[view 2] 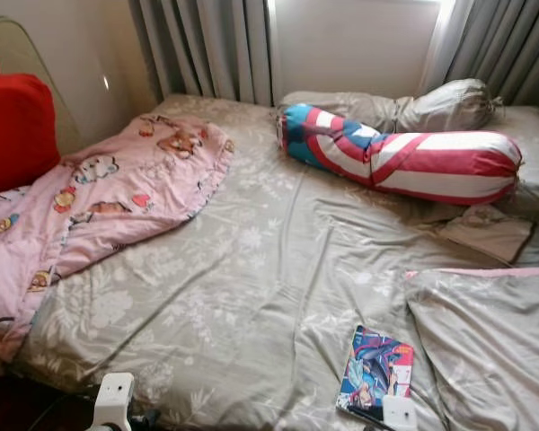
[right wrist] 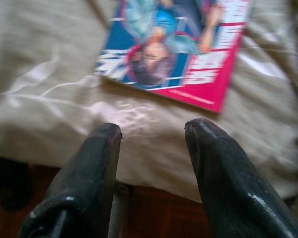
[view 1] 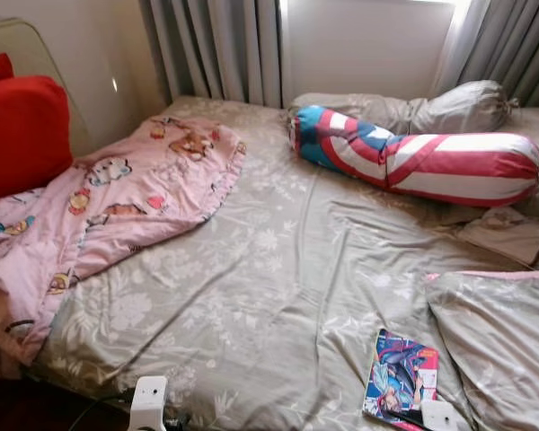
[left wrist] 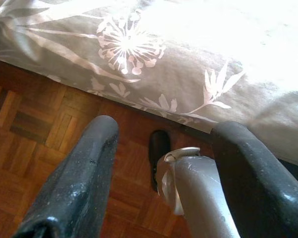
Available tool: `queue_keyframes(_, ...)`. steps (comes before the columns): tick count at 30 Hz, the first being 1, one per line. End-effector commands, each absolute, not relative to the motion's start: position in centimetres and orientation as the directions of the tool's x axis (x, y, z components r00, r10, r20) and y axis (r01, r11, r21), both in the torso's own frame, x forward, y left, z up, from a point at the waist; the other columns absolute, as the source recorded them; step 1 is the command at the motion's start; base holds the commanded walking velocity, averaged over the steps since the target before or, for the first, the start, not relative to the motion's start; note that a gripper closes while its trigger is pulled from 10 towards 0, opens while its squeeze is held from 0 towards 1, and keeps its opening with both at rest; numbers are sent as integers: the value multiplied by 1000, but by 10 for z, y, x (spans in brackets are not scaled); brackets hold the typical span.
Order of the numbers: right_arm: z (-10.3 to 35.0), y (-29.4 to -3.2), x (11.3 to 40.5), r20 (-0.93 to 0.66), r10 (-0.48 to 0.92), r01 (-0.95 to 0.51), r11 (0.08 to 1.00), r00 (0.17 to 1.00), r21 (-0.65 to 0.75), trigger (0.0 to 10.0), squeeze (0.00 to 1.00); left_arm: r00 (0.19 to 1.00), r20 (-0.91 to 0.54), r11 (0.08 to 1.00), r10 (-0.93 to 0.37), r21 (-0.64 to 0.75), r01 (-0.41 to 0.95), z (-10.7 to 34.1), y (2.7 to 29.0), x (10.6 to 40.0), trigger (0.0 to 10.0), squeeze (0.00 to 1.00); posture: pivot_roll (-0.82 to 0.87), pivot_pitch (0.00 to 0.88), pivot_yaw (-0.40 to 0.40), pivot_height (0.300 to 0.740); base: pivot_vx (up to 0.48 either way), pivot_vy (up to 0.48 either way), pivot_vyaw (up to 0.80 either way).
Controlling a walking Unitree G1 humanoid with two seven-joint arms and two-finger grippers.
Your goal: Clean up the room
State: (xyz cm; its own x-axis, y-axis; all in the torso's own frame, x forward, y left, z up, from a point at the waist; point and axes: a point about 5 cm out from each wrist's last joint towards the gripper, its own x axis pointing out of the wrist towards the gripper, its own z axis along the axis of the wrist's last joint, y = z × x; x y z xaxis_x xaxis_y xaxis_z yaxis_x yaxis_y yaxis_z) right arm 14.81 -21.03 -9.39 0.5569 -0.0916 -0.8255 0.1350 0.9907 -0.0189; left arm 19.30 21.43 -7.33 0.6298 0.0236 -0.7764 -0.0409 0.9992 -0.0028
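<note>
The right gripper (right wrist: pixel 151 134), fingers spread and empty, hovers at the bed (view 1: pixel 278 269) edge near a comic book (right wrist: pixel 176 47); the left gripper (left wrist: pixel 171 148), also spread, hangs over the floor (left wrist: pixel 25 134).

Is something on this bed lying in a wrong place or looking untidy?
Yes. A comic book lies loose on the sheet near the bed's foot edge, just ahead of the open right gripper. The pink blanket is crumpled in a heap on the bed's left side.
</note>
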Motion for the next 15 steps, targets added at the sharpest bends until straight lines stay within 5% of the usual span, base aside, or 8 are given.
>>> queue_keyframes(1,-96,-203,145,-832,-81,115,993,548,-21,10000,0,611,-791,999,31,8,-40,-75,218,188,10000,0,-40,6,3,725,0,349,0)
queue_keyframes(9,-100,-183,140,-836,-67,101,995,544,-14,10000,0,609,-793,999,30,10,-36,-76,217,188,10000,0,-39,7,4,725,0,347,721)
queue_keyframes(15,-97,-182,152,-832,-67,105,994,551,-10,10000,0,609,-793,999,29,9,-36,-76,217,189,10000,0,-39,6,3,725,0,351,0)
